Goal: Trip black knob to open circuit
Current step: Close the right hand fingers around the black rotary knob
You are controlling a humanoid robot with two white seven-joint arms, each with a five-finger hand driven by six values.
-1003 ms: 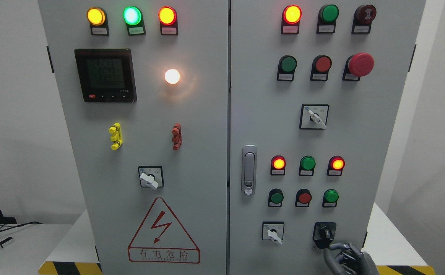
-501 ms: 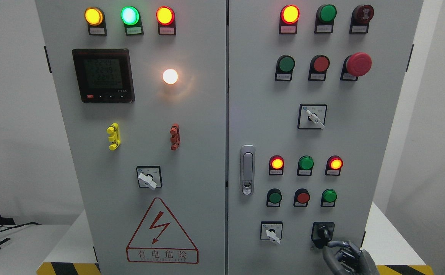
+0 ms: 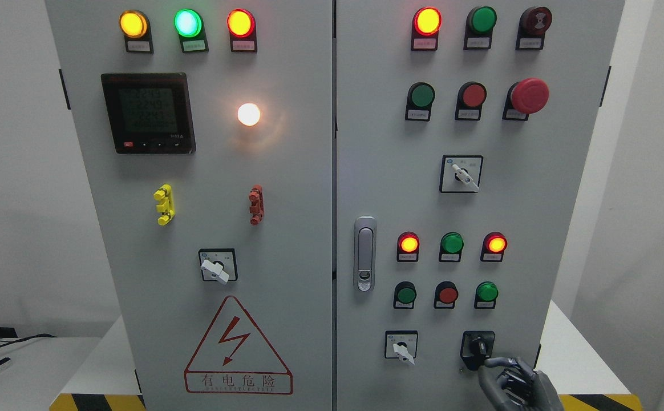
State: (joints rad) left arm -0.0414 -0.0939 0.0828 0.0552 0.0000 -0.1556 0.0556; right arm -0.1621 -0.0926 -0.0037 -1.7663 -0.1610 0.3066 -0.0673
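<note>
Black knob point(image 3: 478, 346): low on the grey door point(image 3: 537, 228) of the big box, just up and a little to the left of the fingers point(image 3: 495, 363). Mounted on a small square black plate. Too small here to tell which way its handle points. Right hand point(image 3: 513, 383) poking up from the bottom edge, fingers mostly curled in, with one stretched out to the left toward the low corner of the plate. Nothing held yet. Hard to tell if that one fingertip touches the plate or only hangs very close. No left hand to be seen. Best way from here, as a guess: lift the hand a little so the fingertips come level with the middle of the knob, not under it. Open two fingers just wide enough to fit around the handle, one on each side. Pinch gently but firmly, then turn slowly until a click or a stop. Keep the wrist straight out from the door, so as not to slip off. No pushing hard into the door. Careful of the white switch point(image 3: 400, 349), farther left of the fingers, well apart from the knob. Careful too of the green light point(image 3: 487, 291) straight above the fingertips. No bumping either one. After the turn, let go softly and pull the hand straight back.
</note>
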